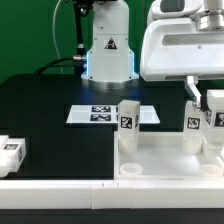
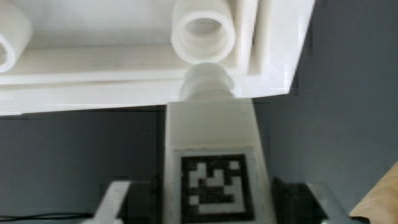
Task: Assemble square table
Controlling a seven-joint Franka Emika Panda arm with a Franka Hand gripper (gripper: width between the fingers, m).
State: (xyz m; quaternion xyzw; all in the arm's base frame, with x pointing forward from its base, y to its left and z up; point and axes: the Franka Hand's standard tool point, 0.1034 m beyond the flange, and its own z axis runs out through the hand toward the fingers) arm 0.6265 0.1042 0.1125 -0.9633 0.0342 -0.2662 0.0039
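Clamping 1 white leg (image 2: 210, 125) between jaws closed narrowly on its flat sides, pointing its rounded tip at a corner socket (image 2: 205, 35) of the tray-like tabletop (image 1: 165, 162), just beside its rim. Judging the leg light, stiff, smooth plastic, possibly slippery; favouring a mid-shaft hold on flat faces.

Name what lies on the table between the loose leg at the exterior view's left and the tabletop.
Nothing: the exterior view shows only bare black table between the loose leg and the tabletop. The marker board lies farther back, off that stretch.
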